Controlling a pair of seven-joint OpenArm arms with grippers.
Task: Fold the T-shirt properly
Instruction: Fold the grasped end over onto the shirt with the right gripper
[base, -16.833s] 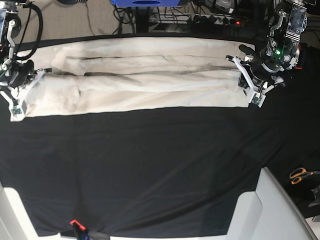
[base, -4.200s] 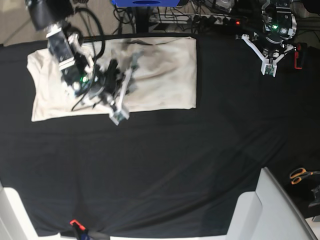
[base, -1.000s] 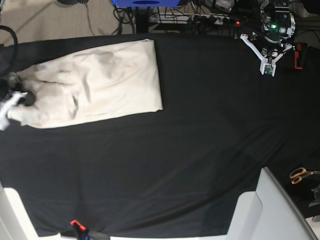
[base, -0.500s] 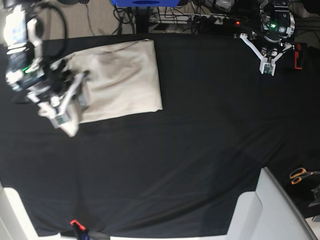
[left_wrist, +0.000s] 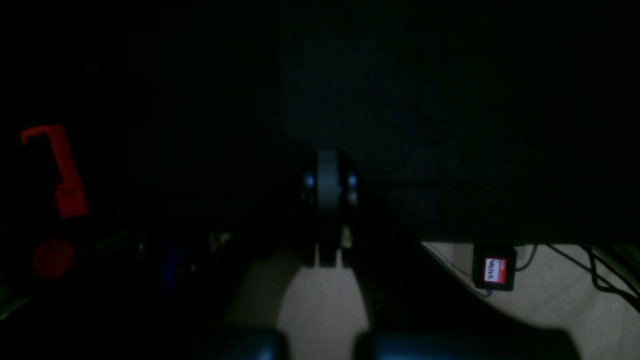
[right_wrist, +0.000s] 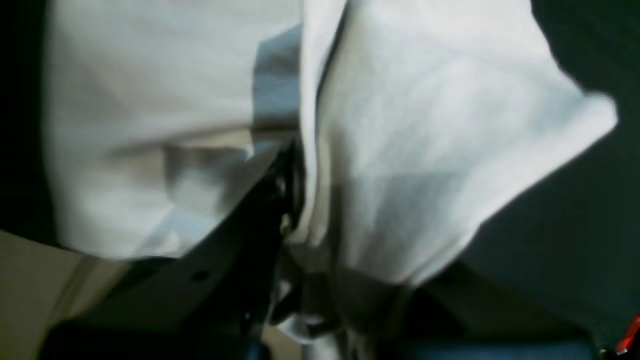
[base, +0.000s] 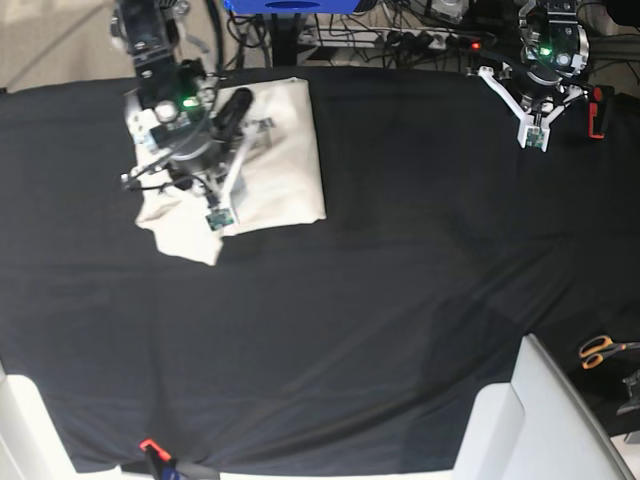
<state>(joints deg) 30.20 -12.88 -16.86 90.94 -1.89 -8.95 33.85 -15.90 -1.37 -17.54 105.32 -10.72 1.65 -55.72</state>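
The cream T-shirt (base: 285, 160) lies bunched at the back left of the black cloth cover (base: 360, 330) in the base view. Its left end is lifted and doubled toward the middle, with a corner (base: 190, 245) hanging off the near side. My right gripper (base: 216, 214) hovers over that end, shut on a pinched fold of the T-shirt (right_wrist: 425, 150). In the right wrist view the fabric drapes to both sides of the right gripper (right_wrist: 295, 200). My left gripper (base: 535, 138) hangs at the back right, far from the shirt. In the dark left wrist view the left gripper (left_wrist: 327, 200) is shut and holds nothing.
A red clamp (base: 598, 110) sits at the back right edge, also visible as the clamp (left_wrist: 60, 170). Orange-handled scissors (base: 600, 350) lie off the cover at the right. White blocks (base: 540, 420) stand at the front right. Cables and a power strip (base: 440, 38) run behind the table.
My right gripper has carried the shirt's left end up and rightward over the rest of the shirt, making it shorter. The left arm has moved to the back right.
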